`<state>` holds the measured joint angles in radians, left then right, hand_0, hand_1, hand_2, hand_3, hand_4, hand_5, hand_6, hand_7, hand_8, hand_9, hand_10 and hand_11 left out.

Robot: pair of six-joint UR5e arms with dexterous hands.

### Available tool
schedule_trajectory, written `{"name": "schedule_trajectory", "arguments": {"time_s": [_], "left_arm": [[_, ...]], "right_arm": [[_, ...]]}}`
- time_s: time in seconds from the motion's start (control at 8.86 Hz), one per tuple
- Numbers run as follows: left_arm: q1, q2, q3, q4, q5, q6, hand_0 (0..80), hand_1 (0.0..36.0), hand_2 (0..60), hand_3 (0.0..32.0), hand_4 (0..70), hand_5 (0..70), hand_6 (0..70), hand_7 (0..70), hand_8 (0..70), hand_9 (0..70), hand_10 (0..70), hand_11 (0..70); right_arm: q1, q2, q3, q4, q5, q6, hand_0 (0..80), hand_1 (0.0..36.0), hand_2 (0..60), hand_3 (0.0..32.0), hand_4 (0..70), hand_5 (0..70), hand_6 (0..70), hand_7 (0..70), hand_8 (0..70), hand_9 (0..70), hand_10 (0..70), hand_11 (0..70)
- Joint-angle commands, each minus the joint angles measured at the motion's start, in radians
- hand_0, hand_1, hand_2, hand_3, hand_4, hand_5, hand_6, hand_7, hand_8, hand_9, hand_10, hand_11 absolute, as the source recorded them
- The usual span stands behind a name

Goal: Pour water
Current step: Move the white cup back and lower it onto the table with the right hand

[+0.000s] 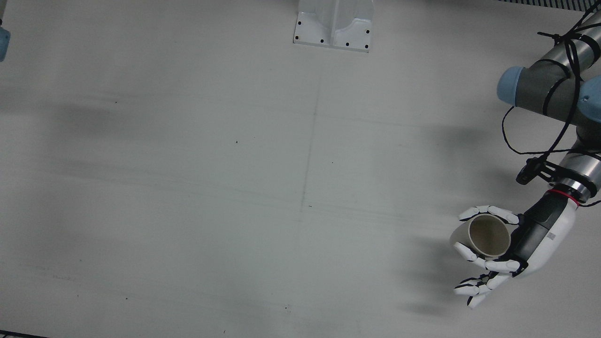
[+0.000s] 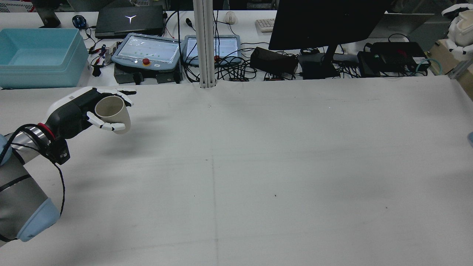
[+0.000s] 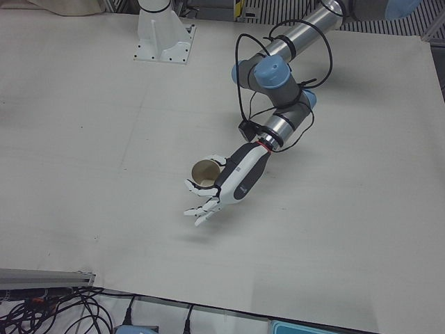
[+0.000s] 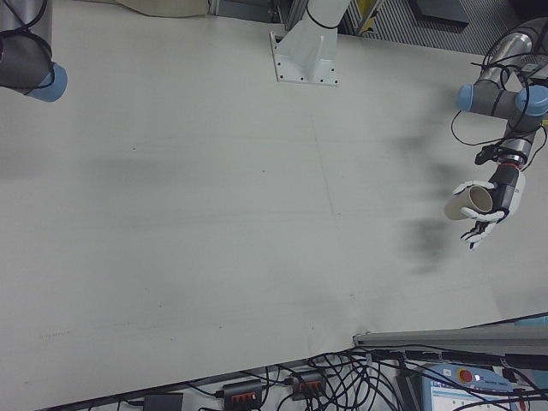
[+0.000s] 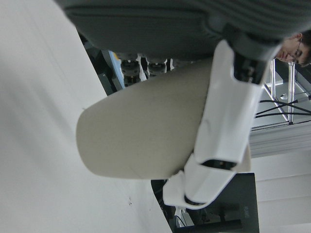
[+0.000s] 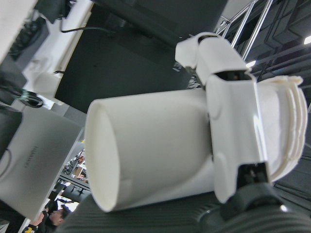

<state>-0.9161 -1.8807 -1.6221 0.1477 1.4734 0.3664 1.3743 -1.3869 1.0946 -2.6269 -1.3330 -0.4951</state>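
Note:
My left hand is shut on a beige paper cup and holds it above the table near the operators' edge. The cup is tilted with its empty mouth showing. It also shows in the rear view, left-front view, right-front view and left hand view. My right hand is raised high at the far right, off the table, shut on a white cup. White fingers wrap round that cup. I cannot see inside the white cup.
The arm pedestal stands at the table's robot side. Behind the table are a blue bin, two teach pendants, a metal post and a monitor. The right arm's elbow hangs over the table corner.

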Motion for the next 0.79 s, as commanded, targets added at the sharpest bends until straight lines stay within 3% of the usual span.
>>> {"name": "schedule_trajectory", "arguments": {"time_s": [0.0,0.11,0.23,0.34,0.45,0.56,0.68], "left_arm": [[-0.026,0.096,0.062,-0.152,0.015,0.045,79.7,36.0,60.0,0.0,64.0,70.0,13.1,19.4,7.8,7.2,10.5,18.2],[-0.026,0.121,0.071,-0.189,0.015,0.068,75.7,36.0,60.0,0.0,65.1,70.0,12.9,19.4,7.6,7.4,10.7,18.3],[-0.03,0.129,0.088,-0.213,0.015,0.066,75.9,36.0,60.0,0.0,64.4,70.0,12.6,19.1,7.4,7.1,10.6,18.1],[-0.032,0.13,0.106,-0.227,0.016,0.063,75.3,36.0,60.0,0.0,63.9,70.0,12.5,18.8,7.2,7.0,10.7,18.2],[-0.038,0.132,0.108,-0.229,0.019,0.06,74.2,36.0,60.0,0.0,63.4,70.0,12.5,18.8,7.5,7.0,10.5,18.0],[-0.037,0.137,0.114,-0.229,0.019,0.06,73.6,36.0,60.0,0.0,63.4,70.0,12.5,18.7,7.6,7.1,10.6,18.0],[-0.033,0.137,0.128,-0.235,0.019,0.063,73.4,36.0,60.0,0.0,63.7,70.0,12.8,18.8,7.7,7.2,10.6,18.0]], "right_arm": [[-0.309,0.02,-0.37,0.283,0.364,-0.023,80.0,34.2,38.9,12.2,18.4,32.7,67.5,70.0,60.5,70.0,70.0,70.0],[-0.323,0.019,-0.371,0.284,0.377,-0.084,73.8,28.2,40.9,14.0,21.2,32.2,70.0,70.0,64.7,70.0,70.0,70.0],[-0.324,0.014,-0.369,0.289,0.374,-0.07,76.2,29.8,45.0,14.2,20.4,32.7,70.0,70.0,64.7,70.0,70.0,70.0],[-0.327,0.016,-0.368,0.286,0.365,0.008,80.0,30.8,39.1,12.6,22.1,31.8,69.0,70.0,61.1,69.3,70.0,70.0],[-0.327,0.011,-0.368,0.283,0.362,0.076,69.6,23.9,13.8,0.6,31.0,21.4,49.7,52.5,36.8,40.8,49.2,70.0],[-0.333,0.008,-0.368,0.278,0.362,0.12,65.9,22.3,8.9,0.0,32.0,18.4,43.1,45.5,28.9,31.1,39.8,58.3],[-0.333,0.006,-0.366,0.257,0.354,0.157,52.2,9.7,0.0,7.4,20.8,3.6,3.5,0.6,0.1,0.0,0.0,0.3]]}}
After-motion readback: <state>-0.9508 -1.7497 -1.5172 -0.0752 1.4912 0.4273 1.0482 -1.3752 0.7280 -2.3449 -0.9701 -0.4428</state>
